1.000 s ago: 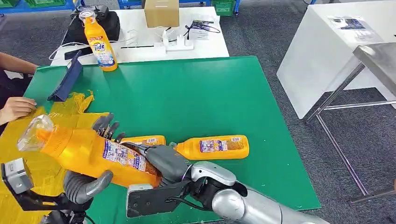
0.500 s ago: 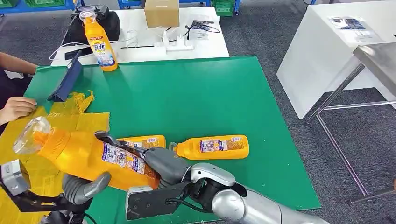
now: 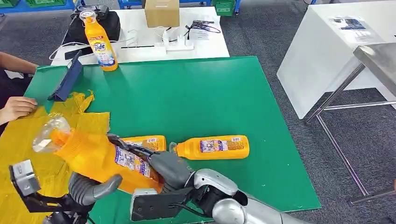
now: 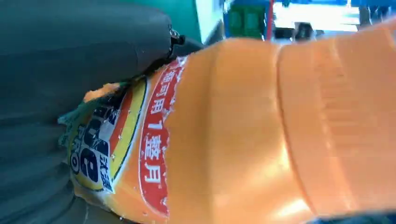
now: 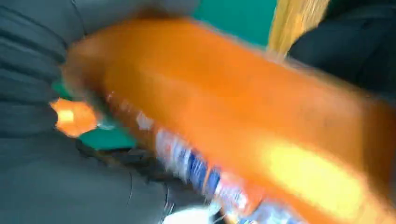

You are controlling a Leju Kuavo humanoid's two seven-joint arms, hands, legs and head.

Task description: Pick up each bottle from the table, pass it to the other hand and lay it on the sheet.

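Note:
An orange detergent bottle [image 3: 100, 158] with a clear cap hangs tilted over the near left of the green table [image 3: 196, 98], cap end over the yellow sheet [image 3: 28, 140]. My left hand [image 3: 91, 189] holds its middle from below, thumb in front, and the left wrist view has the bottle [image 4: 243, 130] against that hand [image 4: 70, 56]. My right hand [image 3: 166, 169] grips its base end; the right wrist view is blurred, with the bottle [image 5: 261, 121] beside the hand [image 5: 46, 177]. Two more bottles lie on the table, one [image 3: 212, 147] in full view, one [image 3: 145, 141] partly hidden. Another bottle [image 3: 99, 44] stands upright at the far left.
A person's hand [image 3: 16, 107] rests at the left edge by the sheet. A blue tablet stand [image 3: 67, 77] sits at the far left of the table. Behind is a white table [image 3: 154, 42] with a cardboard box [image 3: 161, 13] and cables. Another white table [image 3: 327, 56] stands to the right.
My left hand's fingers, spread behind the bottle a second ago, have closed round it. The bottle has shifted slightly right, with its cap end tipping upward.

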